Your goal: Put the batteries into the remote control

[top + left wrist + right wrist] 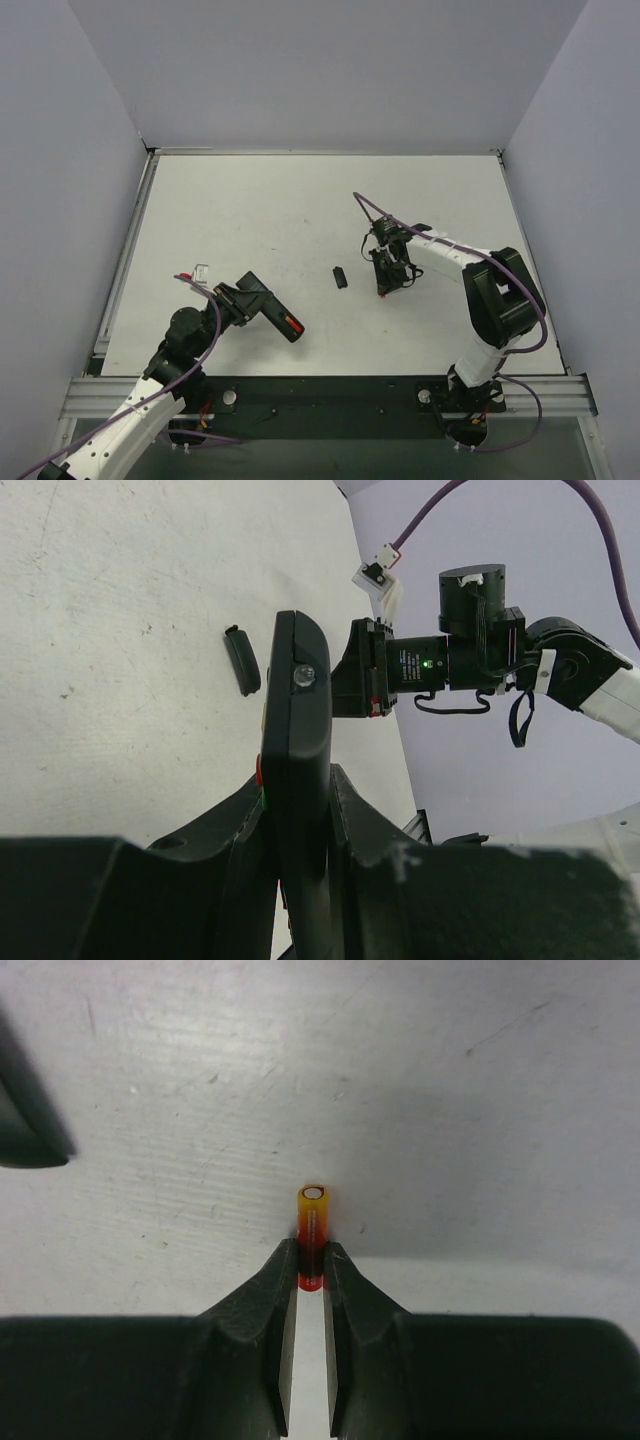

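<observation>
In the right wrist view, the battery's point(313, 1222) lower end shows between the fingers of the right pincer point(311, 1265), and a dark shape point(25, 1125) is cut off by the left edge. The left pincer point(298, 820) hides the near end of the remote control point(297, 710), whose button face shows only edge-on.

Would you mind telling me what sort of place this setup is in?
Probably a robotics lab test cell: a white table boxed in by plain grey panels, with a left arm and right arm bolted to a metal frame at its near edge.
</observation>
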Controlling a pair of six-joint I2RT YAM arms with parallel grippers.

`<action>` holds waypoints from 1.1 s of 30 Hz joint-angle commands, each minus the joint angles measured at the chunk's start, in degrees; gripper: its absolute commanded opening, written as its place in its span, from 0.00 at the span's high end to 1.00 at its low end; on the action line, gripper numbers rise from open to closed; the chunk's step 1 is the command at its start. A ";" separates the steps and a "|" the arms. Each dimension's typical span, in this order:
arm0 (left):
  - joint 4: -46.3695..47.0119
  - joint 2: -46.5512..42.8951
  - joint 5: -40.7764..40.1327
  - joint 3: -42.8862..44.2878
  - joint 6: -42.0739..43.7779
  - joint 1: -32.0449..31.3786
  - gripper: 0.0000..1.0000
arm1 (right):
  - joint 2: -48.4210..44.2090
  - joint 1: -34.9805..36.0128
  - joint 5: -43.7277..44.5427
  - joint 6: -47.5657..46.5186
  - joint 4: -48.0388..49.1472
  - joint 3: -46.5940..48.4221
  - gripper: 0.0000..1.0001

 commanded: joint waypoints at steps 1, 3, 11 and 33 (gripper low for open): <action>1.71 0.44 0.18 2.26 1.47 0.32 1.00 | -0.64 3.07 -0.47 3.07 -2.50 -1.84 1.00; 2.58 0.62 0.18 1.74 1.39 0.32 1.00 | 0.15 4.56 0.58 2.98 -2.50 -2.02 1.00; 2.33 -1.74 0.44 1.12 0.86 0.32 1.00 | 0.77 7.82 3.13 4.21 -2.24 -2.45 0.79; -1.10 -5.18 0.62 0.77 -0.11 0.32 1.00 | -2.57 11.69 1.91 8.69 2.77 -7.12 0.84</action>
